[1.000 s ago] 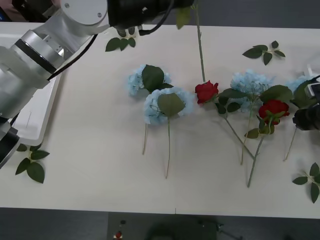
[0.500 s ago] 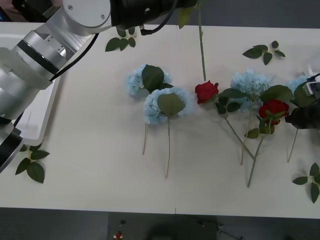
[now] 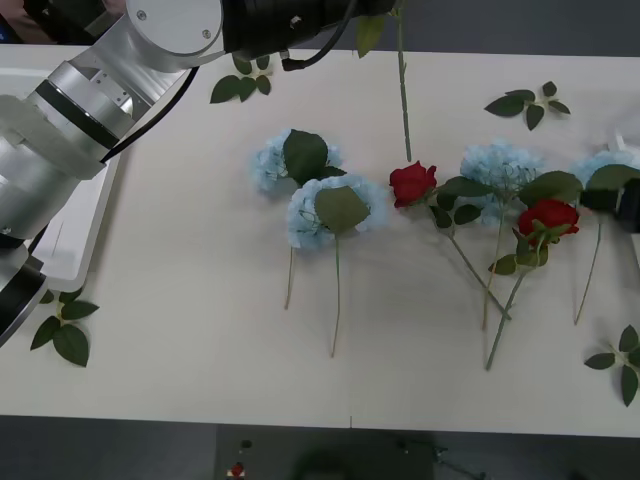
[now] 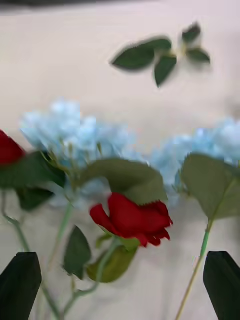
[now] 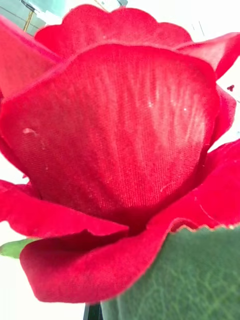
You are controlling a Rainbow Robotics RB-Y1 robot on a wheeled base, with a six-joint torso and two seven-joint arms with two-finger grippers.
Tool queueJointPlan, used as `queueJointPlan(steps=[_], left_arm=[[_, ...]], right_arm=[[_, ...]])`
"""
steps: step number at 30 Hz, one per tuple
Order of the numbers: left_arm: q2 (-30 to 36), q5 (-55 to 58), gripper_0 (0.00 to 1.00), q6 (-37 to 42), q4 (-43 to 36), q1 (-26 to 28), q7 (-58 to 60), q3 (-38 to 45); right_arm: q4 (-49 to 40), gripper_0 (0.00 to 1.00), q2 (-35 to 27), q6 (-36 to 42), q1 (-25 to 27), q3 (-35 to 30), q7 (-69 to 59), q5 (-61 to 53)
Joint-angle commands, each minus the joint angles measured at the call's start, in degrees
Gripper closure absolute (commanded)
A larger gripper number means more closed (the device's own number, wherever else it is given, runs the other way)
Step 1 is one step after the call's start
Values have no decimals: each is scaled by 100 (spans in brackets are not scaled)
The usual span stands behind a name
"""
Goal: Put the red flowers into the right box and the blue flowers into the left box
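My left arm (image 3: 150,60) reaches across the table's far edge. Its gripper (image 3: 372,8) is shut on a red flower (image 5: 115,140) whose head sits right against the wrist camera. A thin stem (image 3: 403,90) runs down from there towards a red flower (image 3: 413,183) lying mid-table. Another red flower (image 3: 547,217) (image 4: 132,220) lies at the right, straight ahead of my open right gripper (image 4: 120,290) (image 3: 625,205), apart from its black fingers. Blue flowers (image 3: 272,160) (image 3: 325,210) (image 3: 500,165) (image 3: 600,165) lie across the table. The left box (image 3: 85,235) stands at the left edge. The right box just shows at the right edge.
Loose green leaf sprigs lie at the far left (image 3: 240,85), far right (image 3: 530,105) (image 4: 160,52), near left (image 3: 62,325) and near right (image 3: 620,360). The front strip of the table is bare. A large green leaf (image 5: 185,275) covers the bottom of the left wrist view.
My right gripper has moved back towards the right edge, uncovering the rightmost blue flower. The right red flower's stem end has shifted slightly left. The left arm and its stem have shifted slightly right.
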Motion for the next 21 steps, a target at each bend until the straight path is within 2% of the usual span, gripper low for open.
queueJointPlan(steps=[1,4,9,15,21], left_arm=[[-24,15,100,-12,-93,-58,-26,43],[-24,15,100,-12,-93,-58,-26,43],[-24,15,100,-12,-93,-58,-26,43],[-24,15,100,-12,-93,-58,-26,43],[-24,15,100,-12,-93,-58,-26,43]], right_arm=[[-744,5,596,-66,205,-599,91,-126],[-1148,4,965,-119,222,-731,135,-134],[-1491,1,1308,-242,64,-599,461,-126],[-1561,1,1712,-540,-648,192,1102,-161],[-1218,1,2152,-655,-1509,947,1586,-134]])
